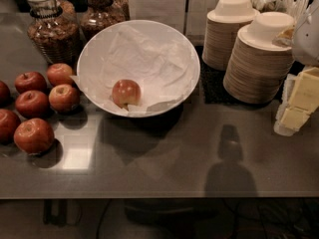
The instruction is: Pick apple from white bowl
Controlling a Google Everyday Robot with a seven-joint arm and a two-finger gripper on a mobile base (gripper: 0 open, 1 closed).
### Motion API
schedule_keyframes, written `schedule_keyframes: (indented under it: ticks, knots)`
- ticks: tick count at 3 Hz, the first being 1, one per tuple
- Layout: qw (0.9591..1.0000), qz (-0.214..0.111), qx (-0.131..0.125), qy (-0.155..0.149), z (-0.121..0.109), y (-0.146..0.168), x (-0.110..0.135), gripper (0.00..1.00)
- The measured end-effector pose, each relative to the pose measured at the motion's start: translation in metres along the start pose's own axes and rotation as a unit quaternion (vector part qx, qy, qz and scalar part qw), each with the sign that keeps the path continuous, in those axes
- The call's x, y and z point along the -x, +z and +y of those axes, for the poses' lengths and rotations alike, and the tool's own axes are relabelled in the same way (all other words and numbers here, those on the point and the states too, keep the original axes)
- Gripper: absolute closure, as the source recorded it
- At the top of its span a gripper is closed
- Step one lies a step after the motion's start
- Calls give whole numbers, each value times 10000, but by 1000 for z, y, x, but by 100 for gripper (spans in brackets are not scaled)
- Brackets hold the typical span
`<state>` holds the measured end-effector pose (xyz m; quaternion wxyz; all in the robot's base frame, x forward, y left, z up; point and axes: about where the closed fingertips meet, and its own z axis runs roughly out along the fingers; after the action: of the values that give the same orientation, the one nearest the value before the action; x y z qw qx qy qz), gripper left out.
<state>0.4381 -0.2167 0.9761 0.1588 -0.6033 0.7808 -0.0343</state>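
Observation:
A pale red-orange apple lies alone in the front left part of the white bowl, on crumpled white paper. The wide bowl stands at the back middle of the dark counter. My gripper shows at the right edge as pale yellow and white parts, partly cut off by the frame. It hangs far to the right of the bowl, in front of the paper bowl stacks, and holds nothing that I can see.
Several darker red apples sit grouped on the counter left of the bowl. Two glass jars stand behind them. Two stacks of beige paper bowls stand at the back right. The counter's front edge runs along the bottom.

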Motion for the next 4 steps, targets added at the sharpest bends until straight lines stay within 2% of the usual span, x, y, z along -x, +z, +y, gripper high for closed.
schedule_keyframes:
  ticks: [1, 2, 3, 4]
  knots:
    - [10000, 0, 0, 0, 0, 0, 0, 0]
    - [9995, -173, -61, -239, -5, 12, 18, 0]
    - [9966, -504, -168, -637, -15, 26, 47, 0]
    - [9965, -505, -169, -639, -15, 26, 47, 0]
